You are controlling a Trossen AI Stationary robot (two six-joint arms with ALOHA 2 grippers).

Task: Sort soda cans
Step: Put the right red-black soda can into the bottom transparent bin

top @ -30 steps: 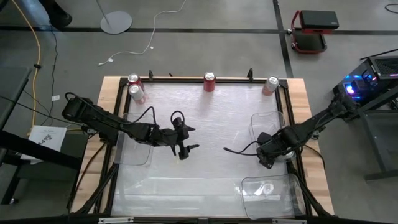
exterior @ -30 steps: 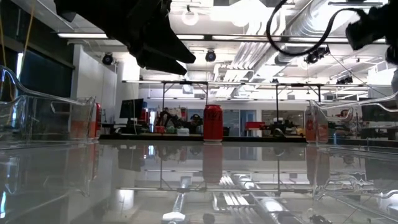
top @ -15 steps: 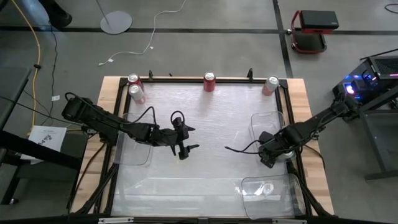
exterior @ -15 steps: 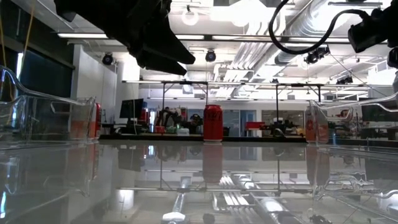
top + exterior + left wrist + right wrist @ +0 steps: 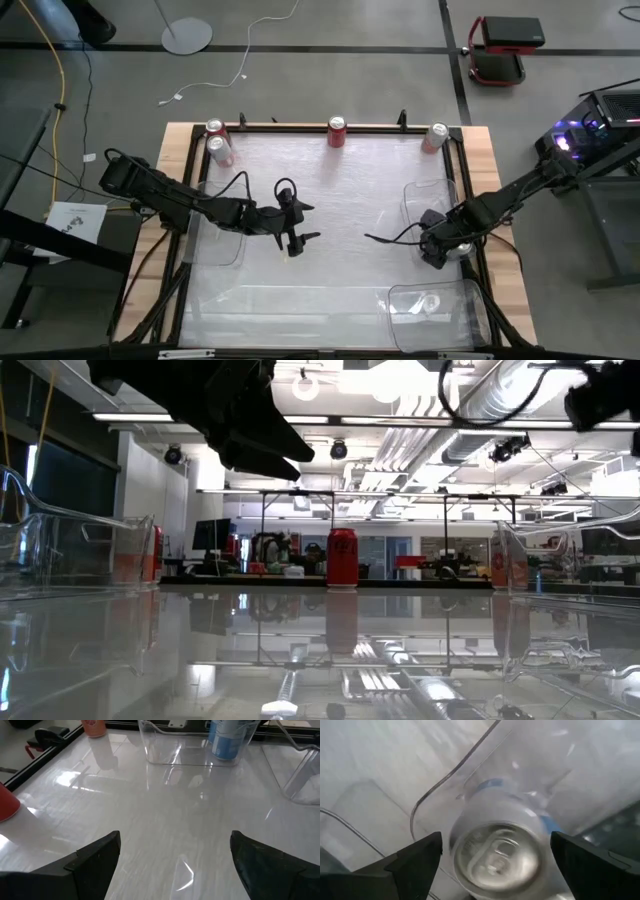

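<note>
My right gripper (image 5: 436, 252) is open above the clear tray (image 5: 412, 196) at the table's right. It points down over a silver-and-blue soda can (image 5: 497, 855) that stands upright in the tray. The fingers stand to either side of the can's top, apart from it. My left gripper (image 5: 305, 223) is open and empty above the table's middle. A red can (image 5: 337, 131) stands at the far edge's middle, a pink-white can (image 5: 436, 137) at the far right corner. A red can (image 5: 215, 128) and a pale can (image 5: 220, 150) stand at the far left corner.
A second clear tray (image 5: 430, 318) lies at the near right, with something small and pale in it. A third clear tray (image 5: 215, 250) lies under my left arm. A black frame (image 5: 270, 124) runs around the table top. Bare table lies between the two grippers.
My right gripper has risen a little and drifted slightly toward the table's right edge; its cable has lifted with it. The left arm and the cans have kept still.
</note>
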